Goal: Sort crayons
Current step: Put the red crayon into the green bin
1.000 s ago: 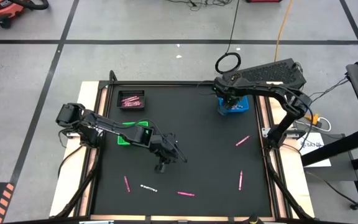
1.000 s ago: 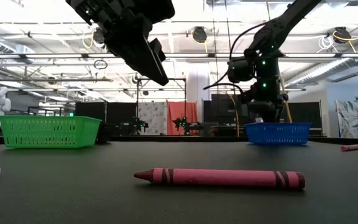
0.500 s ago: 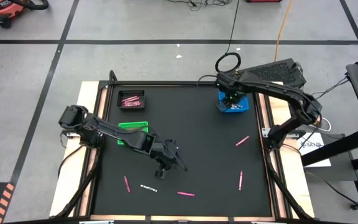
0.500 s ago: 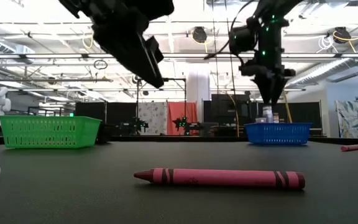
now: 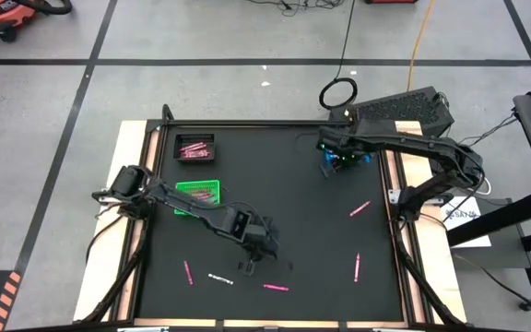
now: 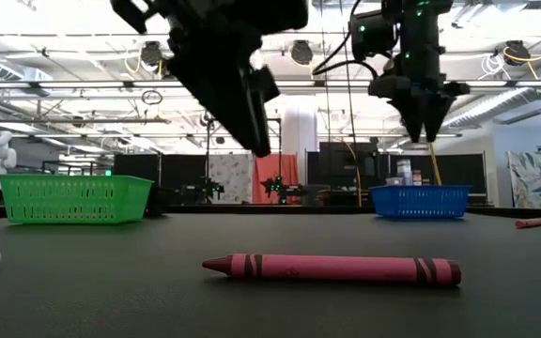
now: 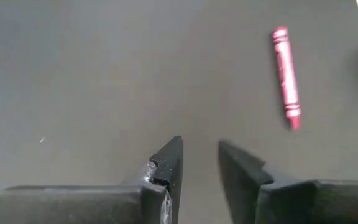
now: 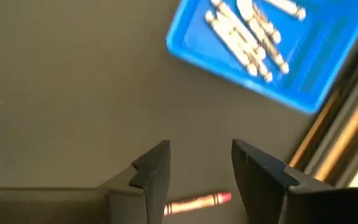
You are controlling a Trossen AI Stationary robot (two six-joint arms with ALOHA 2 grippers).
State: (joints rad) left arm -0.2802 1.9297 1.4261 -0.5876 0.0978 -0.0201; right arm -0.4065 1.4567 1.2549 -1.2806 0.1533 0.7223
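Lying flat, the pink crayon (image 6: 332, 269) shows dark wrapper bands

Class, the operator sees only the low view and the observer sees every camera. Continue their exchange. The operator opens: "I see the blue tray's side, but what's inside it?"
Observer: White crayons lie in the blue tray.
Operator: Is there any tray I'm missing?
Observer: Yes, a black tray at the mat's upper left in the high view holds pink crayons.
Operator: Is the left gripper carrying anything?
Observer: No. The left gripper has its jaws open and empty, and a loose pink crayon lies ahead on the mat.
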